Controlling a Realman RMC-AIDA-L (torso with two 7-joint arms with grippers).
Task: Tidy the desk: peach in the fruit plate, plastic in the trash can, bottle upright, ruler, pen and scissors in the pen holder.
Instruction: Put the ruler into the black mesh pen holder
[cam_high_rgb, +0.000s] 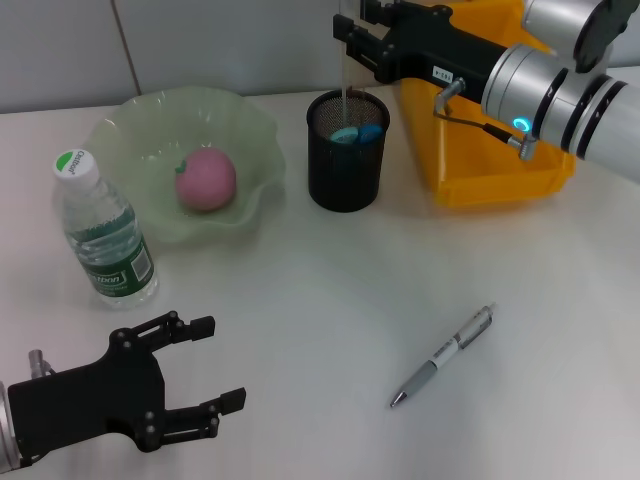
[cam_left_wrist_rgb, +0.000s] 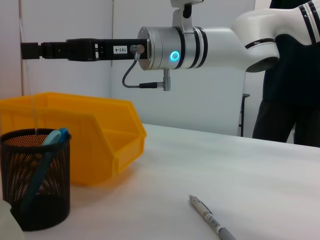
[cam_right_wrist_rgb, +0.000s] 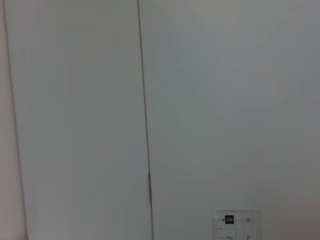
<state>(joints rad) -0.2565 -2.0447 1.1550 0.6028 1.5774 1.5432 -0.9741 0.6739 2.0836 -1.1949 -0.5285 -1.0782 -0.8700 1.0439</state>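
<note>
A clear ruler (cam_high_rgb: 346, 70) hangs upright with its lower end inside the black mesh pen holder (cam_high_rgb: 347, 150). My right gripper (cam_high_rgb: 352, 35) is shut on the ruler above the holder; the left wrist view shows the same gripper (cam_left_wrist_rgb: 25, 50), ruler (cam_left_wrist_rgb: 26, 95) and holder (cam_left_wrist_rgb: 35, 185). Blue scissors (cam_high_rgb: 357, 133) stand in the holder. The pen (cam_high_rgb: 443, 355) lies on the table, front right. A pink peach (cam_high_rgb: 205, 180) rests in the green fruit plate (cam_high_rgb: 255, 135). The bottle (cam_high_rgb: 102, 232) stands upright at left. My left gripper (cam_high_rgb: 222, 362) is open and empty at front left. The plastic is out of view.
A yellow bin (cam_high_rgb: 500, 175) sits right of the pen holder, under my right arm. In the right wrist view only a wall and a corner of the ruler (cam_right_wrist_rgb: 235, 227) show. A person (cam_left_wrist_rgb: 295, 75) stands beyond the table's right side.
</note>
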